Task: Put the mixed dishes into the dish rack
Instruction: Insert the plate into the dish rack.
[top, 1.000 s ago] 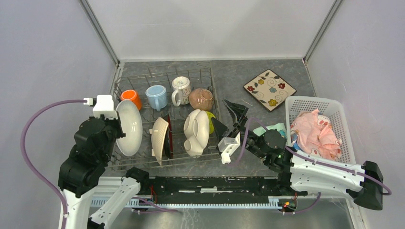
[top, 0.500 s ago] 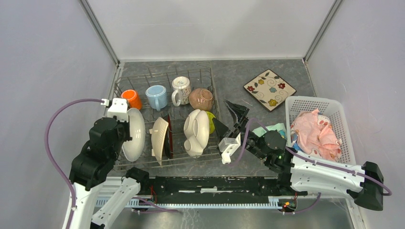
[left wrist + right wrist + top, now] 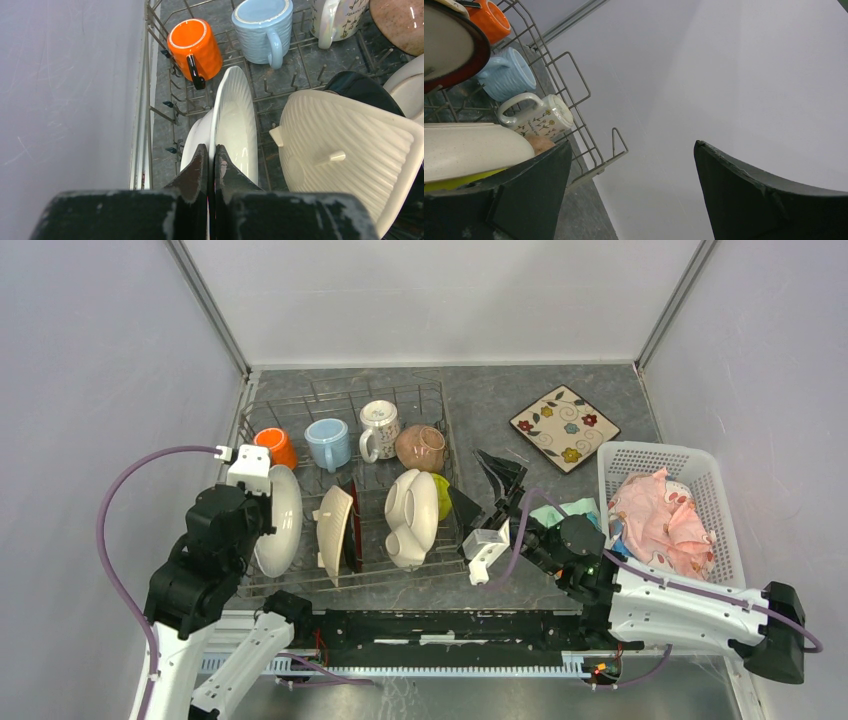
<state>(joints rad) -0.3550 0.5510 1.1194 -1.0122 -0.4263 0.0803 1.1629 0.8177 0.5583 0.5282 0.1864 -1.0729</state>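
Dish rack (image 3: 440, 400), centre-left, nearly loaded; white plate (image 3: 282, 525) at its left edge is pinched by the left gripper (image 3: 211, 151); right gripper (image 3: 482, 490) is spread wide, empty. Square flowered plate (image 3: 565, 428) lies outside, upper right.

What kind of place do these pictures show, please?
Probably a robot test booth, not a home kitchen: plain grey walls enclose a tabletop, two robot arms are bolted at its near edge, and the dish rack holds dishes.
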